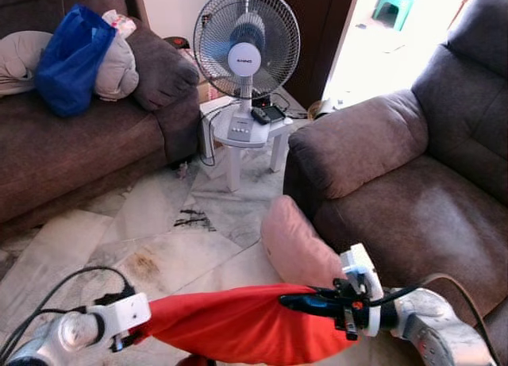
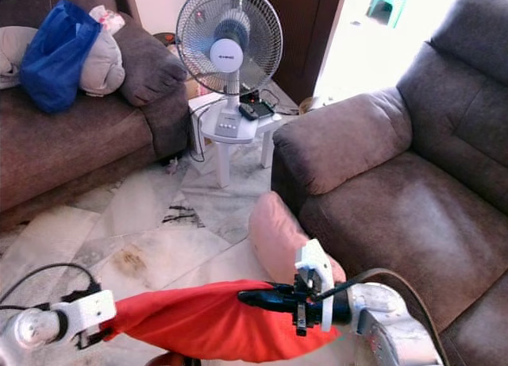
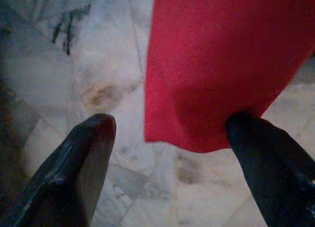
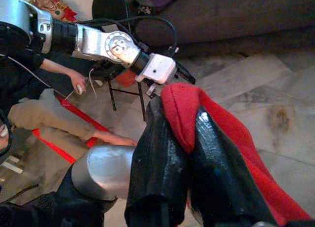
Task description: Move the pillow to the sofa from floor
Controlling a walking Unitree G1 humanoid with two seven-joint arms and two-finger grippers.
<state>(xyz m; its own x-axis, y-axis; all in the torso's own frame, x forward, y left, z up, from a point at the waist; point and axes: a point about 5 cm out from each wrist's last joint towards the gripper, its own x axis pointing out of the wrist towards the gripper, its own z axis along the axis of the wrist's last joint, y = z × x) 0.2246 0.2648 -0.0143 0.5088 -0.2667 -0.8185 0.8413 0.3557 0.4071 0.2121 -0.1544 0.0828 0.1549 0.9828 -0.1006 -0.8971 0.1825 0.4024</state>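
A red cloth (image 1: 238,322) hangs low over the marble floor, stretched between my two arms. My right gripper (image 1: 290,301) is shut on its right end; in the right wrist view both black fingers (image 4: 162,153) pinch a fold of the red cloth. My left gripper (image 3: 171,119) is at the cloth's left end with its fingers spread wide, and the red cloth brushes one fingertip (image 3: 243,126). A pink pillow (image 1: 294,243) leans on the floor against the front of the brown sofa (image 1: 413,207) at my right.
A standing fan (image 1: 246,56) on a white stool (image 1: 254,136) stands ahead between the two sofas. The left sofa (image 1: 71,152) holds a blue bag (image 1: 71,60) and grey cushions. A person (image 4: 44,118) sits on the floor behind me.
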